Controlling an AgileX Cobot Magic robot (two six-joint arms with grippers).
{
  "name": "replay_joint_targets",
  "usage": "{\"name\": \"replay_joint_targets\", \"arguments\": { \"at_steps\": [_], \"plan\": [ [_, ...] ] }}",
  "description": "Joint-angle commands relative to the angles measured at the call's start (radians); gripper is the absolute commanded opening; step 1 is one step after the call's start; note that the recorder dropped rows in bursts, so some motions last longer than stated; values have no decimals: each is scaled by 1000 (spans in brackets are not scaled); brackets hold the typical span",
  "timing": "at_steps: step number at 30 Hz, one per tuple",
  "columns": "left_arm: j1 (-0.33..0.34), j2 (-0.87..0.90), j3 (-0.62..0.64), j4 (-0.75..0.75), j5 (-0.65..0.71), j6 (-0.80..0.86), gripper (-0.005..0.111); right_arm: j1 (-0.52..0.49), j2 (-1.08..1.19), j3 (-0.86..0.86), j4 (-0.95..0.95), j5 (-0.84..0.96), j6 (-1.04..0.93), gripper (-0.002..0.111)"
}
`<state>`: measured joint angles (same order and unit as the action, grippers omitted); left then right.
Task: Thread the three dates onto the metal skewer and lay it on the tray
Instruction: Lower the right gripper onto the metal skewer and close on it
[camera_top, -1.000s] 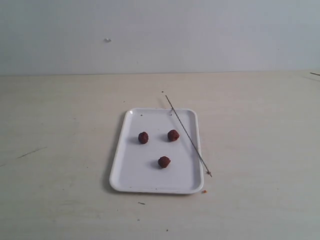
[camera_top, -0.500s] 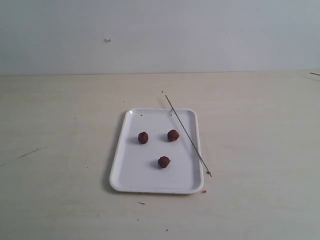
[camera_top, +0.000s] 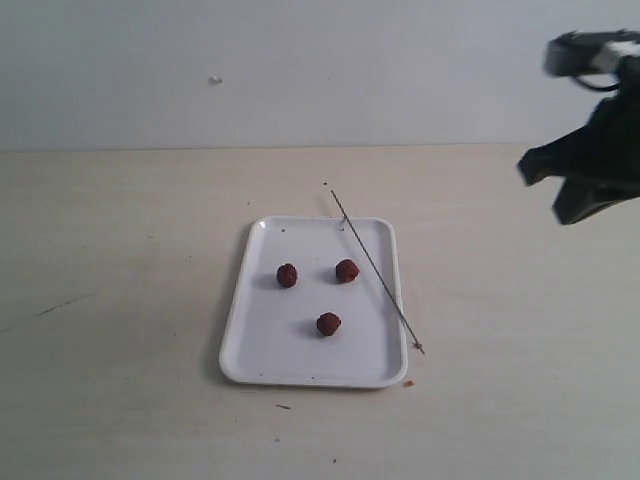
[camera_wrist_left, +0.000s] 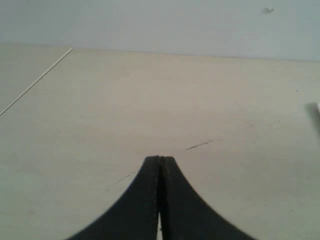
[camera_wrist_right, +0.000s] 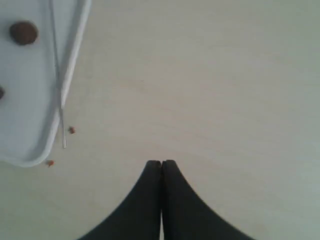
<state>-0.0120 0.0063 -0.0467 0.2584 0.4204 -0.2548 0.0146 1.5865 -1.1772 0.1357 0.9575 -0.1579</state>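
Only the exterior view shows all three dates (camera_top: 328, 323) on the tray (camera_top: 300, 356), while wrist views show the left gripper (camera_wrist_left: 160, 159) and right gripper (camera_wrist_right: 161, 162) closed and empty.

My exterior cam looked down from the front across the table (camera_top: 120, 300) to the far wall (camera_top: 300, 60), left wrist cam sat low facing that wall, right wrist cam aimed steeply down, sharing the tray (camera_wrist_right: 30, 110) edge and skewer (camera_wrist_right: 56, 60) tip with exterior.
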Motion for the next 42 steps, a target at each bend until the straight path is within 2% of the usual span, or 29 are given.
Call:
{"name": "replay_joint_targets", "arguments": {
  "at_steps": [1, 7, 13, 17, 20, 42],
  "plan": [
    [2, -6, 1, -9, -3, -8, 0, 152, 129, -71, 3, 12, -2, 0],
    [2, -6, 1, -9, -3, -8, 0, 284, 282, -224, -11, 35, 29, 1],
    [2, -6, 1, -9, -3, -8, 0, 341, 421, -355, -17, 85, 29, 17],
    [2, -6, 1, -9, -3, -8, 0, 358, 485, -419, -115, 105, 101, 28],
    [2, -6, 1, -9, -3, -8, 0, 358, 514, -441, -180, 95, 136, 31],
    [2, -6, 1, -9, -3, -8, 0, 358, 673, -445, -195, -33, 158, 32]
  ]
}}
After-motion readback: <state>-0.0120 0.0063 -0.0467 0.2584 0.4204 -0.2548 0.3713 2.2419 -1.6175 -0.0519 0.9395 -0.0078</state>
